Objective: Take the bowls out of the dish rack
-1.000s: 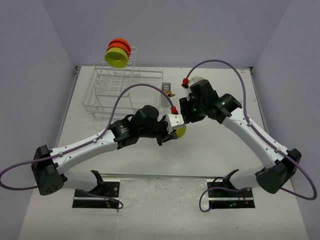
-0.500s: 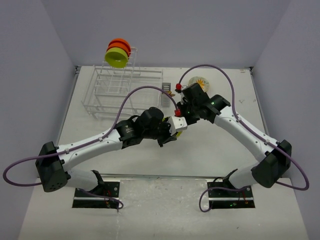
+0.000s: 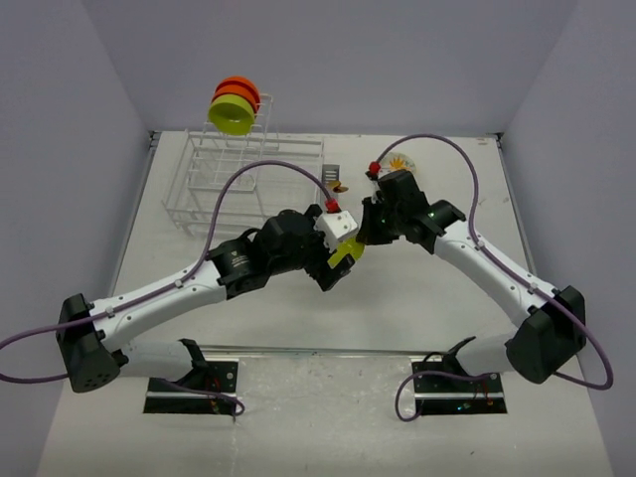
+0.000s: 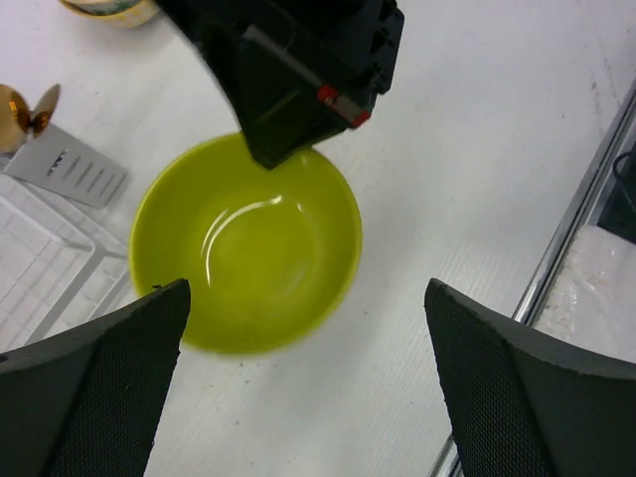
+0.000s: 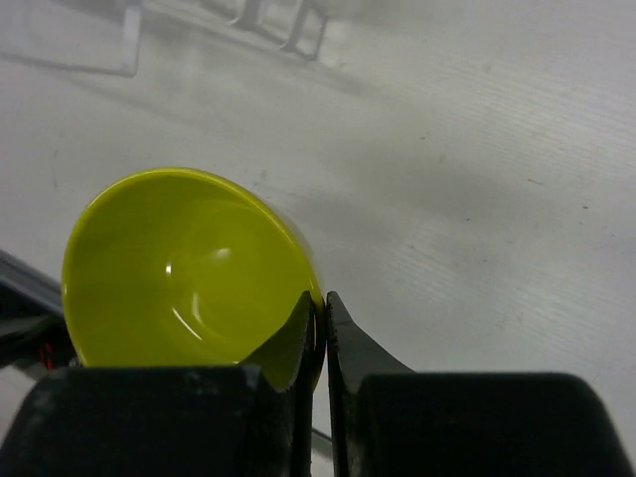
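Observation:
A lime-green bowl (image 3: 345, 254) hangs just above the table's middle. My right gripper (image 3: 363, 235) is shut on its rim; in the right wrist view its fingertips (image 5: 323, 310) pinch the wall of the bowl (image 5: 179, 268). My left gripper (image 3: 333, 270) stands wide open right beside the bowl. In the left wrist view the bowl (image 4: 248, 258) lies beyond the open left gripper (image 4: 313, 397), untouched by it. The dish rack (image 3: 248, 179) stands at the back left. Its tower carries two orange-red bowls (image 3: 238, 87) and a second lime-green bowl (image 3: 231, 116).
A cream flowered bowl (image 3: 399, 161) sits on the table behind the right arm. The grey cutlery caddy (image 3: 331, 187) hangs at the rack's right end. A metal rail (image 4: 586, 209) runs along the table's near edge. Grey walls close in both sides.
My right gripper has closed on the lime-green bowl's rim. My left gripper has opened and let go of the bowl, which now shows more fully between the two arms.

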